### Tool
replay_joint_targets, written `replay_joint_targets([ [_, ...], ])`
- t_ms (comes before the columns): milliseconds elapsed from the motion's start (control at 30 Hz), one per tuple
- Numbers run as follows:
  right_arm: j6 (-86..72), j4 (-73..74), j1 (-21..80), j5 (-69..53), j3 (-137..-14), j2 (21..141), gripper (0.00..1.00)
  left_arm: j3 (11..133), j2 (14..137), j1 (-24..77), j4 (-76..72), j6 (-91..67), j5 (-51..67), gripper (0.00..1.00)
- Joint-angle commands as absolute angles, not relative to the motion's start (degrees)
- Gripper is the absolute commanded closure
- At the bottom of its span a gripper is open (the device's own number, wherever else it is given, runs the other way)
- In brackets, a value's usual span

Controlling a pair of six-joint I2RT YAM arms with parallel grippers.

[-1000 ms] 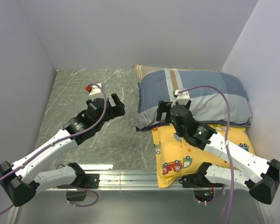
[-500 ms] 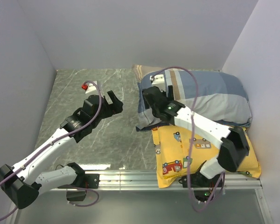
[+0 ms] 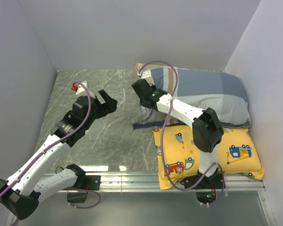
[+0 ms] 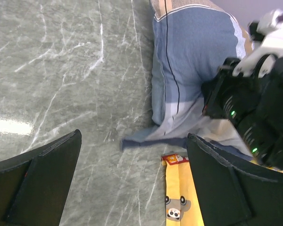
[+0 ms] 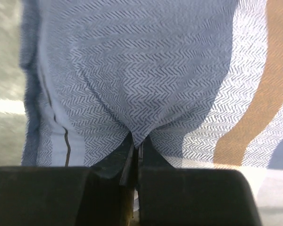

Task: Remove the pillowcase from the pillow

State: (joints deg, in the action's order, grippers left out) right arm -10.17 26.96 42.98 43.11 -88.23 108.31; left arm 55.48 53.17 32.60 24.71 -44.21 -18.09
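The blue-grey striped pillowcase point(image 3: 205, 92) lies plump at the back right, its loose open edge point(image 4: 146, 139) spread on the table toward the middle. The pillow is hidden inside it. My right gripper point(image 3: 143, 89) sits at the pillowcase's left end. In the right wrist view it point(image 5: 137, 143) is shut on a pinched fold of the herringbone pillowcase point(image 5: 141, 70) fabric. My left gripper point(image 3: 105, 100) hovers over the marble to the left, open and holding nothing. Its fingers point(image 4: 40, 186) frame bare table and the pillowcase point(image 4: 188, 61) edge.
A yellow cartoon-vehicle pillow point(image 3: 212, 150) lies in front of the pillowcase at the near right, and its corner point(image 4: 179, 188) shows in the left wrist view. Grey walls close in left, back and right. A metal rail point(image 3: 132, 179) runs along the near edge.
My right arm swung from above the pillowcase's front to the pillowcase's left end and shut on its fabric. The left gripper drifted slightly left, still open.
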Motion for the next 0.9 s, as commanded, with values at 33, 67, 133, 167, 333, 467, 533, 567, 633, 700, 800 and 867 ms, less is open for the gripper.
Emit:
replay_joint_targets([
  [33, -6.86, 26.88, 45.7, 35.27, -100.87, 110.91, 1.0, 54.23, 51.16, 30.85, 23.91, -44.56, -18.11, 0.01],
  [67, -7.12, 27.85, 45.96, 33.85, -106.73, 112.4, 1.0, 53.53, 50.98, 30.41, 23.91, -44.91, -18.19, 0.01],
  [133, -6.86, 29.09, 47.02, 31.13, -111.95, 113.81, 1.0, 52.65, 50.63, 29.97, 23.12, -45.96, -17.93, 0.01],
  [167, -6.86, 29.79, 47.37, 28.68, -117.37, 115.38, 1.0, 51.52, 50.54, 29.62, 22.85, -46.49, -17.49, 0.01],
  [333, -8.0, 33.31, 48.69, 20.58, -131.73, 121.54, 1.0, 47.64, 50.62, 29.36, 20.13, -49.21, -15.91, 0.01],
  [467, -9.84, 30.59, 48.87, 13.46, -131.94, 122.52, 1.0, 44.05, 51.33, 29.27, 17.06, -50.36, -15.12, 0.01],
  [533, -10.02, 28.39, 49.04, 10.64, -130.18, 121.73, 0.97, 42.81, 51.76, 29.36, 15.74, -51.06, -15.03, 0.01],
  [567, -10.28, 27.61, 49.04, 10.37, -128.08, 120.42, 0.83, 41.5, 51.94, 29.36, 14.25, -51.24, -15.2, 0.01],
  [633, -10.28, 25.85, 48.96, 10.81, -124.48, 117.7, 0.7, 40.26, 52.91, 29.27, 13.01, -52.11, -16.08, 0.01],
  [700, -9.93, 25.05, 49.04, 11.51, -122.62, 115.85, 0.54, 38.59, 54.57, 29.27, 10.56, -52.9, -16.87, 0.01],
  [800, -9.84, 26.79, 48.96, 13.0, -120.76, 112.42, 0.38, 36.74, 56.77, 29.27, 7.49, -54.75, -18.19, 0.01],
  [867, -10.19, 28.73, 49.04, 16.42, -119.54, 109.61, 0.29, 35.69, 58.79, 29.36, 6.07, -55.8, -18.54, 0.01],
])
